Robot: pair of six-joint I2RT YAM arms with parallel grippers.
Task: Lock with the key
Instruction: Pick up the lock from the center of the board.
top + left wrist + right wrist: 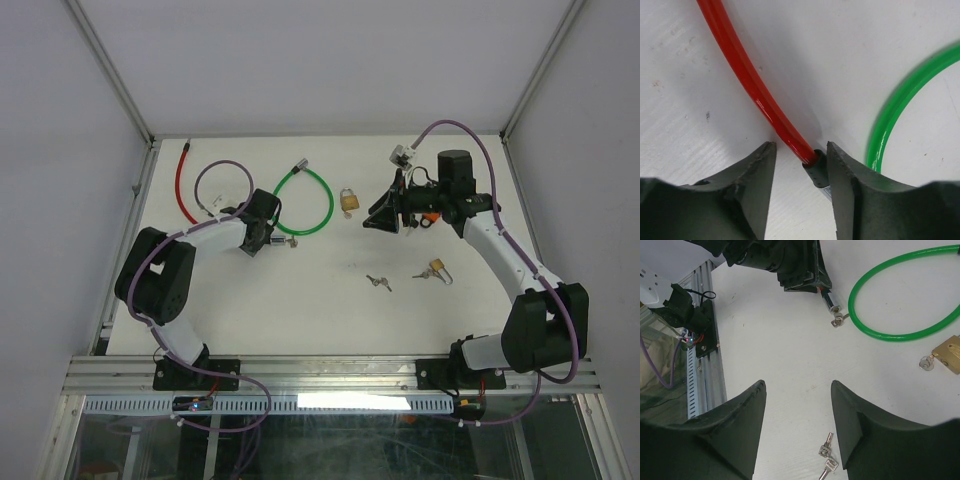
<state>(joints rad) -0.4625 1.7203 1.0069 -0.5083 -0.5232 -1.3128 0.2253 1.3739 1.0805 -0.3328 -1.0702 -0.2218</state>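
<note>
L pincer (801, 146) astride red cable lock (747, 75)

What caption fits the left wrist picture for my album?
The red cable ends between the fingers of the left gripper, with the green cable curving beside it.

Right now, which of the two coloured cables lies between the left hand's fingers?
The red cable: its dark end sits between the fingers of the left hand, against one of them. The green cable curves past outside them.

White table (300, 310), alu rail (330, 372) front edge
</note>
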